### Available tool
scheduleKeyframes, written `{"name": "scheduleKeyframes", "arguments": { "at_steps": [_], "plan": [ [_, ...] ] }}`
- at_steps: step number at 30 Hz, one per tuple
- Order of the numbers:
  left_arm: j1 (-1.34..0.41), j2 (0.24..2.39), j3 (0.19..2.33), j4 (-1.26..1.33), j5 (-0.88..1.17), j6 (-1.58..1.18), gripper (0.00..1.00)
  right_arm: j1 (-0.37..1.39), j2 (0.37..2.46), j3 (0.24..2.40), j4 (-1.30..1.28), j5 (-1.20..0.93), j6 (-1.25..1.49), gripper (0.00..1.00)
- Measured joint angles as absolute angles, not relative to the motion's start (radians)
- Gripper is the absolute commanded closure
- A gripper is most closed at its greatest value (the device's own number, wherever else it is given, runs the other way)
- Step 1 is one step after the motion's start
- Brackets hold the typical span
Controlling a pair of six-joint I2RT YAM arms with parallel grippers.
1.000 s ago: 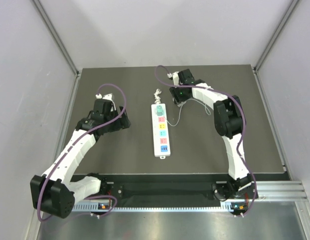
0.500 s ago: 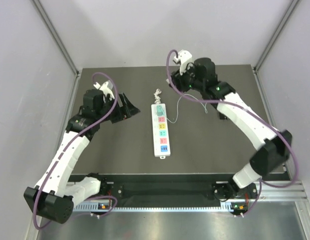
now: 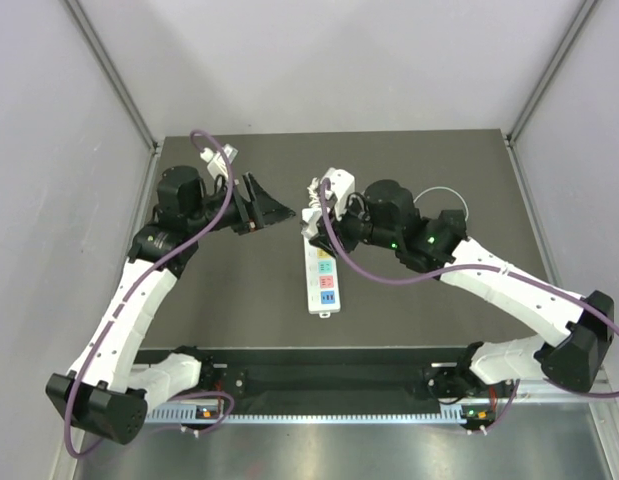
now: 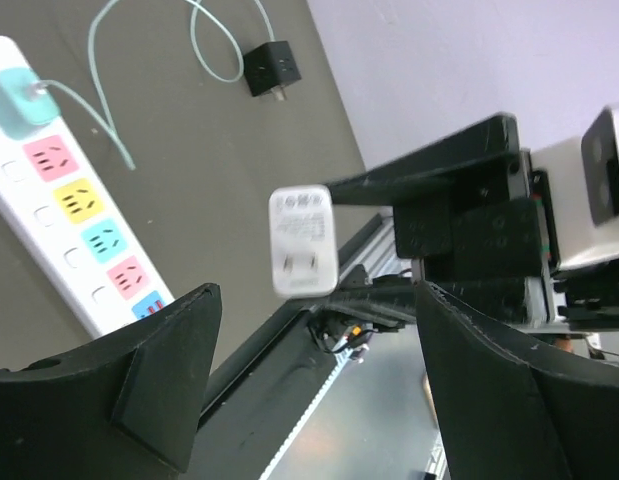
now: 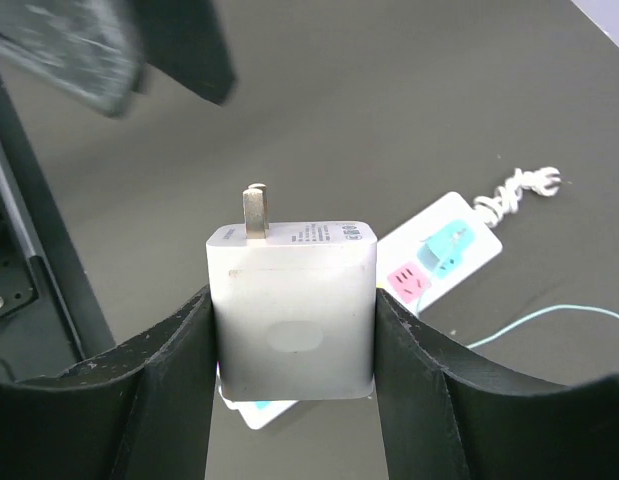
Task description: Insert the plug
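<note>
The teal plug (image 4: 11,105) sits on the end socket of the white power strip (image 4: 79,230); its thin pale cable (image 4: 214,40) loops off to a black cube (image 4: 269,68). In the right wrist view the teal plug (image 5: 447,245) shows below and beyond the fingers. My right gripper (image 5: 292,300) is shut on a small white square block (image 5: 289,335), metal prongs pointing out from the fingertips, held in the air above the strip. My left gripper (image 3: 274,212) is open and empty, raised left of the strip. It faces the white block (image 4: 305,243), which hangs beyond its fingertips.
The power strip (image 3: 323,275) lies lengthwise mid-table, with coloured sockets in a row. My right wrist covers its far end in the top view. A knotted white cord (image 5: 524,185) trails from that end. Grey walls enclose the dark mat, and a metal rail runs along the near edge.
My right arm has swung from the back of the table forward and left to above the strip's far end, carrying the white block. My left gripper has risen and turned towards it.
</note>
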State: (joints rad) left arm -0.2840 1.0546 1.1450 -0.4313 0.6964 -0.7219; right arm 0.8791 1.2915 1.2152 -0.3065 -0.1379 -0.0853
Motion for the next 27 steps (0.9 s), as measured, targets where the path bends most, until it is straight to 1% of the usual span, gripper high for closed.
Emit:
{"name": "scheduleKeyframes", "arguments": {
  "at_steps": [8,11,12,13,15,16,19,20,21,23,24,26,27],
  "plan": [
    [-0.326,1.087,1.058,-0.350,0.730,-0.788,0.20,0.950,1.290,1.215,-0.276,-0.120,-0.074,1.00],
    [-0.335,1.098,1.028,-0.347,0.734,-0.796,0.22,0.960,1.290,1.216,-0.275,-0.109,-0.074,1.00],
    [-0.336,1.098,1.020,-0.345,0.736,-0.799,0.24,0.962,1.291,1.216,-0.275,-0.107,-0.074,1.00],
    [-0.336,1.097,1.011,-0.342,0.741,-0.806,0.37,0.964,1.293,1.217,-0.278,-0.105,-0.074,1.00],
    [-0.336,1.097,1.000,-0.323,0.753,-0.820,0.48,0.968,1.303,1.217,-0.284,-0.099,-0.074,1.00],
    [-0.337,1.096,0.992,-0.307,0.761,-0.828,0.56,0.969,1.310,1.217,-0.284,-0.096,-0.074,1.00],
    [-0.337,1.095,0.958,-0.254,0.788,-0.866,0.64,0.971,1.323,1.217,-0.290,-0.086,-0.073,0.97],
    [-0.337,1.095,0.944,-0.237,0.796,-0.882,0.72,0.973,1.324,1.217,-0.294,-0.081,-0.073,0.97],
    [-0.336,1.095,0.932,-0.222,0.804,-0.898,0.76,0.974,1.324,1.217,-0.301,-0.076,-0.072,0.95],
    [-0.336,1.098,0.917,-0.203,0.810,-0.920,0.89,0.974,1.324,1.211,-0.304,-0.072,-0.065,0.92],
    [-0.335,1.100,0.911,-0.194,0.813,-0.927,1.00,0.975,1.324,1.209,-0.304,-0.070,-0.061,0.82],
    [-0.335,1.110,0.899,-0.173,0.823,-0.945,1.00,0.975,1.324,1.204,-0.306,-0.061,-0.053,0.68],
    [-0.334,1.116,0.892,-0.162,0.830,-0.958,1.00,0.975,1.324,1.201,-0.307,-0.057,-0.049,0.55]
  ]
}}
